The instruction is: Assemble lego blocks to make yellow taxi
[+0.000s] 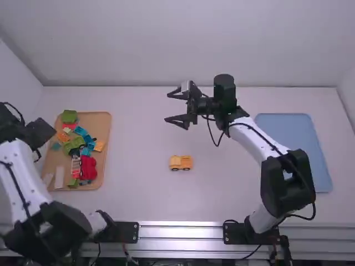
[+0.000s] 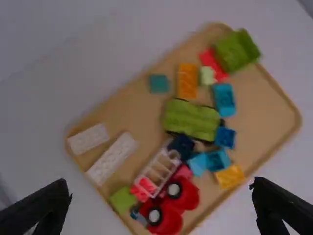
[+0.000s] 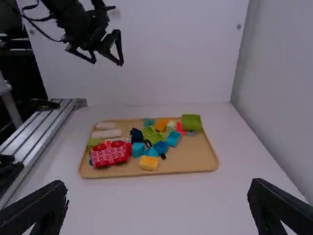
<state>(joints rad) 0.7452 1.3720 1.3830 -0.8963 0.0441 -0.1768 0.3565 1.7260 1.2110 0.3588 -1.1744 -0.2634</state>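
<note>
The high view looks down toward twelve o'clock, wide over the desk (image 1: pixel 144 133); the left wrist view looks down, close above the tray (image 2: pixel 266 112); the right faces nine o'clock, farther off. All share the tray.

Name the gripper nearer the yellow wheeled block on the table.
Right. In the high view, the right gripper hangs just past the yellow wheeled block; the left gripper is far to the block's left, by the tray.
</note>
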